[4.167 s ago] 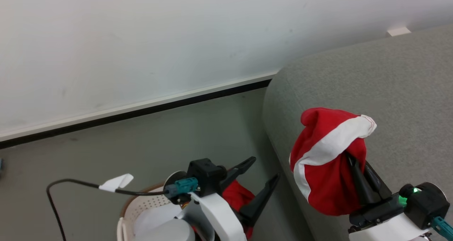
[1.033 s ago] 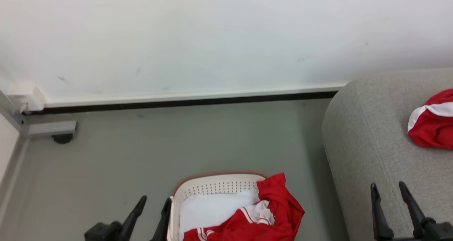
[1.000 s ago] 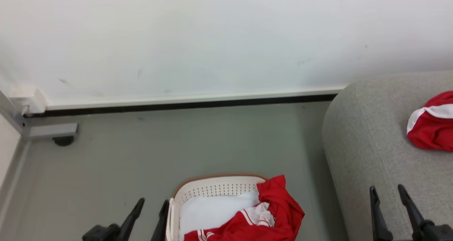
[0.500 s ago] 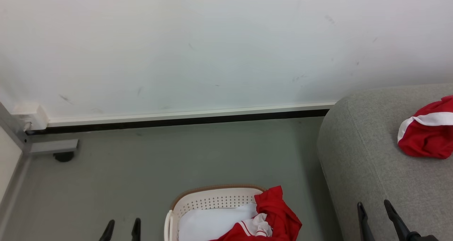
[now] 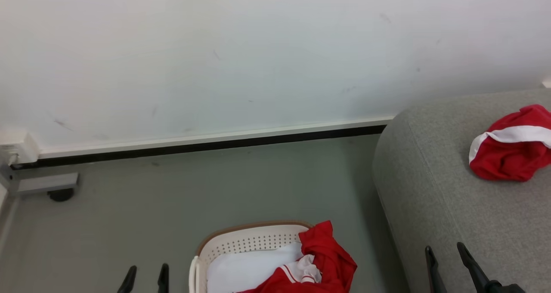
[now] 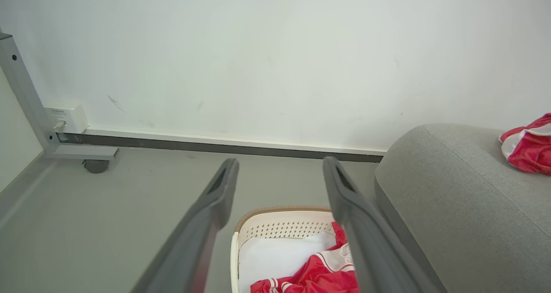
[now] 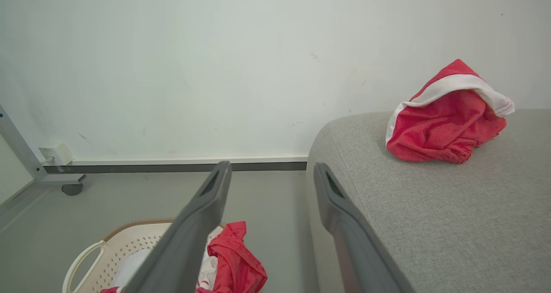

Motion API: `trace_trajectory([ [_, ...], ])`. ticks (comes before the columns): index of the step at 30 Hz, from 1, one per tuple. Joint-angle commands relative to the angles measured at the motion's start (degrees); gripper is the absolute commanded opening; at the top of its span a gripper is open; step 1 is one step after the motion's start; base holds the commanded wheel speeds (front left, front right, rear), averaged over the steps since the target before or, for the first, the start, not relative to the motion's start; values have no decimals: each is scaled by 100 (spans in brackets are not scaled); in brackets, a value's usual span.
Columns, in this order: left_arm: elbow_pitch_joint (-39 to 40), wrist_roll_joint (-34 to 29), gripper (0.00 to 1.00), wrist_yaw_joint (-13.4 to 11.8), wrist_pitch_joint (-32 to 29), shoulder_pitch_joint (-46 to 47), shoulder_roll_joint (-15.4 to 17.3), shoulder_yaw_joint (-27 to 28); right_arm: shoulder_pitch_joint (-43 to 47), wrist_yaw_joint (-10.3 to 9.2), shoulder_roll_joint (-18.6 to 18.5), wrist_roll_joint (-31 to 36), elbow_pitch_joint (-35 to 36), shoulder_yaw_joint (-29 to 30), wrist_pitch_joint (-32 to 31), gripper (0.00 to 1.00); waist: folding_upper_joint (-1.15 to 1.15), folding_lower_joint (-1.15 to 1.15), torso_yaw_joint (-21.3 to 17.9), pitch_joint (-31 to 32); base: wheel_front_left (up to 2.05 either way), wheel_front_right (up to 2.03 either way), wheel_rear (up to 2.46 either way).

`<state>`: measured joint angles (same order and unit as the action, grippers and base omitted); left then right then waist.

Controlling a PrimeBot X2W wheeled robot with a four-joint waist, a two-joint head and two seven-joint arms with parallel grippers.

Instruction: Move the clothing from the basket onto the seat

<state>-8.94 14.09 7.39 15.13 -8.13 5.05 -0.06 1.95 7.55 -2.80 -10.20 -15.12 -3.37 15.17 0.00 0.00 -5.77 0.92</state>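
Home-like room: grey seat (image 5: 434, 189), laundry basket (image 5: 245, 242).

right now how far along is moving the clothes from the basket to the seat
Done: a crumpled red garment lies on the seat. In hand: nothing; the left gripper and right gripper are both open and empty, low in the head view. Left: a striped red garment sits in the basket, draped over its right rim beside a white pad, not yet picked up.

Scuffed white wall (image 5: 215, 47), dark skirting strip (image 5: 193, 146), grey floor (image 5: 172, 189), castered metal frame leg (image 5: 47, 183) at left.
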Motion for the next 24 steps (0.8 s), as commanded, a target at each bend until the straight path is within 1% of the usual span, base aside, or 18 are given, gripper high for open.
trace_trajectory([
  [1,35,-18,100,16,2,76,64,-21,-92,-12,-17,-28,36,-8,-3,100,0,0,-105,-98,0,0,0],
  [4,38,25,100,17,3,154,109,-82,-111,-12,-19,-31,73,-18,-3,100,0,0,-187,-174,0,0,0],
  [8,-62,79,100,6,3,394,258,-278,-183,-12,-18,-57,162,-66,-3,100,0,0,-373,-383,0,0,0],
  [11,-209,119,100,5,3,709,437,-518,-272,-12,-18,-109,295,-111,-3,100,0,0,-527,-737,0,0,0],
  [14,-456,193,100,5,3,1159,682,-879,-395,-12,-15,-179,460,-136,-3,100,0,0,-663,-1158,0,0,0],
  [18,-919,344,100,6,3,1901,1053,-1497,-612,-12,-15,-252,729,-215,-3,100,0,0,-814,-1811,0,0,0],
  [21,-1417,474,100,6,-11,2515,1298,-2025,-795,-12,-13,-316,951,-277,-3,100,0,0,-894,-2326,0,0,0],
  [24,-1955,528,100,6,-243,3214,1452,-2456,-1008,-12,-13,-368,1198,-256,-3,100,0,0,-898,-2906,0,0,0],
])
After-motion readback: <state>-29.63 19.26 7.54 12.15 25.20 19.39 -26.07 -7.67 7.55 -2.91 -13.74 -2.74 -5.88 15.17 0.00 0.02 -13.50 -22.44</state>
